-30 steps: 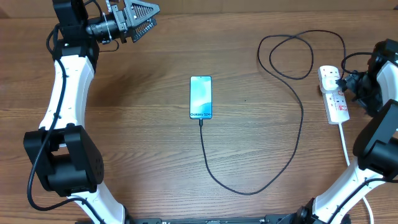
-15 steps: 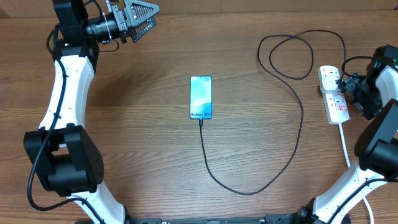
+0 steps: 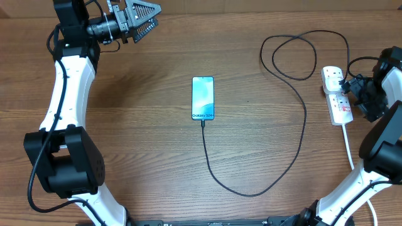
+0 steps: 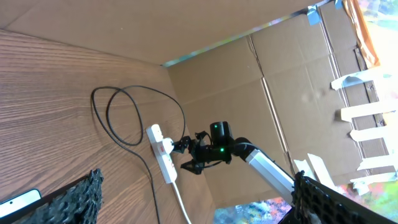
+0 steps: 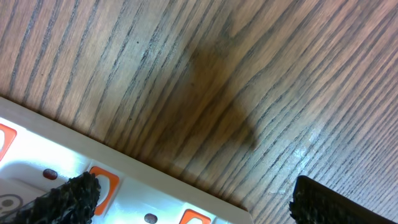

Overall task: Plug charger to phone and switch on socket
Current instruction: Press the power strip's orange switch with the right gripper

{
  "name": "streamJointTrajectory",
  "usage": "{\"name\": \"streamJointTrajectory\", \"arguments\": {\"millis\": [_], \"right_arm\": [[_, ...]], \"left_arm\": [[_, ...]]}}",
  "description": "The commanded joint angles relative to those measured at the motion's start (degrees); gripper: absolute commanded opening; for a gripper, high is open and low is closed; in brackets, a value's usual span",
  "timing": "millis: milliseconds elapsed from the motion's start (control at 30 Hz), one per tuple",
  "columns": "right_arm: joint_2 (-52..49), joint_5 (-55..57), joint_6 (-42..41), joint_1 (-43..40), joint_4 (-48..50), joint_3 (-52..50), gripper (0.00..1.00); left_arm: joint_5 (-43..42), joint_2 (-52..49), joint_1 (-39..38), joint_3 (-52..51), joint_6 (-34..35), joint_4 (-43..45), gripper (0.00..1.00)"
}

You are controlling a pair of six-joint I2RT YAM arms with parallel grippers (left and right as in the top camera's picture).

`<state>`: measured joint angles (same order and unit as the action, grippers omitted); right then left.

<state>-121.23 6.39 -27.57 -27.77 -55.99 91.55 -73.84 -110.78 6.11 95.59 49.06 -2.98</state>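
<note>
The phone (image 3: 203, 98) lies flat mid-table, screen lit, "Galaxy S24" text at its near edge. The charger cable (image 3: 245, 193) runs from the phone's bottom edge, curves right and loops up to its white plug (image 3: 336, 76) in the white socket (image 3: 340, 104). My right gripper (image 3: 359, 88) is open just right of the socket; in the right wrist view (image 5: 199, 211) one fingertip (image 5: 69, 196) rests by a red-orange switch (image 5: 104, 178) on the socket (image 5: 134, 202). My left gripper (image 3: 143, 19) is open and empty, high at the far left. The left wrist view shows the socket (image 4: 163, 163) and cable (image 4: 124, 118).
The socket's thick white cord (image 3: 348, 145) trails toward the near right edge beside my right arm. Cardboard walls (image 4: 261, 87) stand behind the table's far side. Bare wood lies between the phone and my left arm.
My right arm has shifted slightly down beside the socket. The left arm, phone and cable have not moved.
</note>
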Motion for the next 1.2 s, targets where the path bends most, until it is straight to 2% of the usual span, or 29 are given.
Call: {"name": "streamJointTrajectory", "arguments": {"millis": [0,700,833,1000,1167], "right_arm": [[0.2,-4.6,1.0,1.0,-0.5,-2.4,1.00],[-0.1,-5.2,3.8,0.7,-2.6,-2.3,1.00],[0.0,-3.5,4.0,-1.4,-7.5,2.4,1.00],[0.1,-11.0,11.2,-3.3,-13.9,9.4,1.00],[0.1,-16.4,16.8,-3.4,-14.5,9.7,1.00]], "left_arm": [[0.0,2.1,-0.1,0.1,-1.5,0.2,0.99],[0.0,2.1,-0.1,0.1,-1.5,0.2,1.00],[0.0,2.1,-0.1,0.1,-1.5,0.2,1.00],[0.0,2.1,-0.1,0.1,-1.5,0.2,1.00],[0.0,2.1,-0.1,0.1,-1.5,0.2,1.00]]}}
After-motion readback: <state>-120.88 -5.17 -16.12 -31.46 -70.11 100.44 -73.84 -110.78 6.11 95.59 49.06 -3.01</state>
